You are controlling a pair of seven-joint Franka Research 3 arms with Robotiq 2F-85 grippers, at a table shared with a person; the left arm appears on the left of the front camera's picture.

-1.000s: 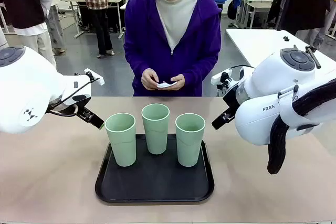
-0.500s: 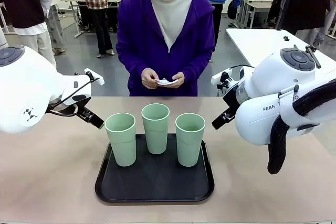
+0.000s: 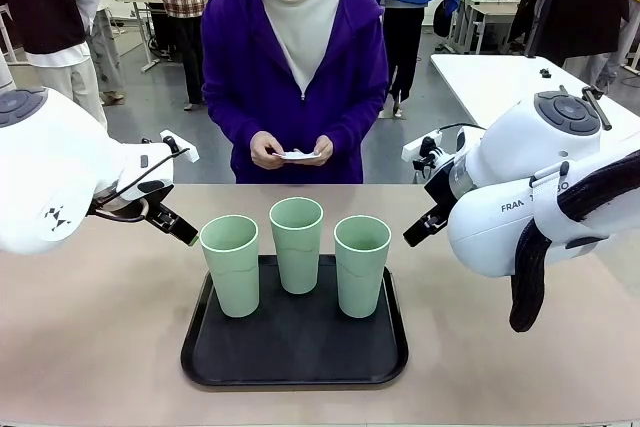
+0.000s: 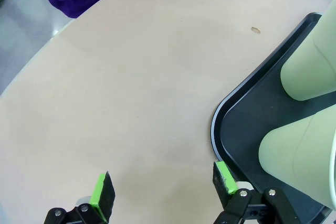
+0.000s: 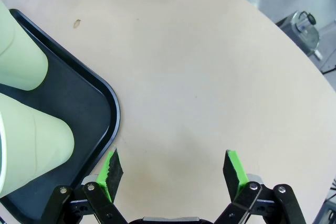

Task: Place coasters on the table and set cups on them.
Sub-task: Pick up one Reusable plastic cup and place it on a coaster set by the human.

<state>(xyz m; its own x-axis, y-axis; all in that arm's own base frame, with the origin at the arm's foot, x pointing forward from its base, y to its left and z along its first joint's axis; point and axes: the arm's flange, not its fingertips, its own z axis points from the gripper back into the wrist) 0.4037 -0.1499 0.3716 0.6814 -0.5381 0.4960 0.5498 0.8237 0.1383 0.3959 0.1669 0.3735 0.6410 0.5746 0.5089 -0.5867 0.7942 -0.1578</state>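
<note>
Three pale green cups stand upright on the black tray (image 3: pixel 295 352): the left cup (image 3: pixel 229 265), the middle cup (image 3: pixel 297 244) and the right cup (image 3: pixel 361 265). Across the table (image 3: pixel 90 337), a person in a purple jacket holds the white coasters (image 3: pixel 298 155) in both hands. My left gripper (image 3: pixel 178 225) hovers open just left of the tray, and its green pads (image 4: pixel 102 202) stand wide over bare tabletop beside the tray's corner (image 4: pixel 223 124). To the right of the tray, my right gripper (image 3: pixel 421 228) is also open, its pads (image 5: pixel 234 166) empty above the table.
The tray's edge (image 5: pixel 107 114) and two cups (image 5: pixel 21 64) lie to the left in the right wrist view. A white table (image 3: pixel 500 77) stands behind at the right. Other people stand far back. Bare tabletop (image 3: pixel 520 367) lies on both sides of the tray.
The person has shifted toward picture left, carrying the coasters along in both hands. Both arms and the cups have stayed still.
</note>
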